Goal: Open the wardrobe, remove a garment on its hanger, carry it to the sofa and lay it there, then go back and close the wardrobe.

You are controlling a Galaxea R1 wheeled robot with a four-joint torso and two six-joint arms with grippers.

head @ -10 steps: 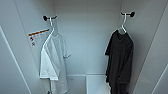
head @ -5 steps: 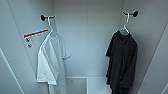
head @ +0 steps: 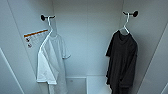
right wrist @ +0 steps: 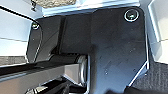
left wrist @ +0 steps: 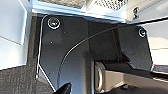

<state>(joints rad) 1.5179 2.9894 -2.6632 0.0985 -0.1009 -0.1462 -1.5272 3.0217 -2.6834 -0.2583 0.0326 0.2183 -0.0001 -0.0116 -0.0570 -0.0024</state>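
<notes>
While the wrist views give mostly the robot's own dark plates over grey carpet, neither gripper's opening can be told from them; head view looks straight into the open wardrobe, plain white inside; nearest, at the base, a low white ledge; on the left a white T-shirt hangs from a dark peg, with an orange-striped label on the wall beside it; on the right the garment, black, hangs on the hanger, hook apparently over the second dark peg; rear wall bare.
</notes>
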